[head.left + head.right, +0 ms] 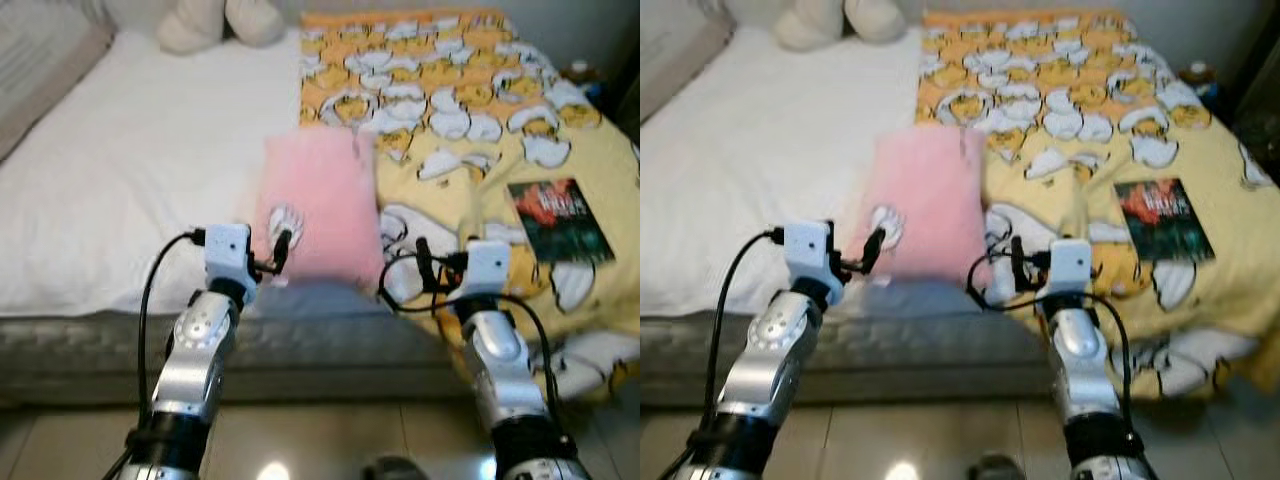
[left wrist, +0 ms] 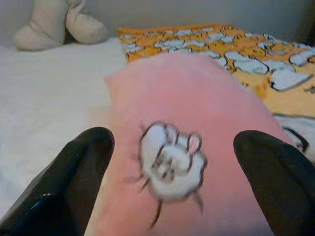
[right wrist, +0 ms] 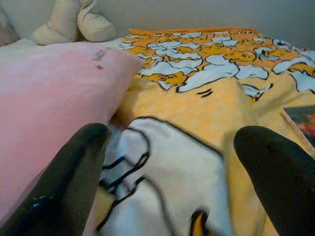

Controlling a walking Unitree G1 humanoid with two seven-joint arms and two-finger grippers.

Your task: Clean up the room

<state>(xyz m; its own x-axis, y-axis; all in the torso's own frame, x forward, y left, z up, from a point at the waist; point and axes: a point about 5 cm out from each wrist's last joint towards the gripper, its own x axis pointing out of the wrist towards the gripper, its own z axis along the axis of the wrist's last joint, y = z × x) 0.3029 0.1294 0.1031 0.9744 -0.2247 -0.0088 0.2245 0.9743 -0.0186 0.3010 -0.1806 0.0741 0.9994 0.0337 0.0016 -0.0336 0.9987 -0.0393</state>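
A pink pillow (image 1: 320, 205) with a small white cartoon patch (image 2: 171, 161) lies on the bed near its front edge, half on the white sheet (image 1: 130, 170) and half on a yellow cartoon blanket (image 1: 450, 100). My left gripper (image 1: 278, 252) is open at the pillow's near end, its fingers (image 2: 83, 162) spread on either side of the patch. To the right of the pillow my right gripper (image 1: 425, 262) hovers open over the blanket, holding nothing. A dark book (image 1: 558, 220) lies on the blanket at the right.
A beige plush toy (image 1: 220, 20) sits at the head of the bed, with a beige pillow (image 1: 40, 50) at the far left. The grey mattress side (image 1: 300, 350) faces me above a tiled floor (image 1: 330, 440). Small items stand beyond the bed's far right corner (image 1: 590, 80).
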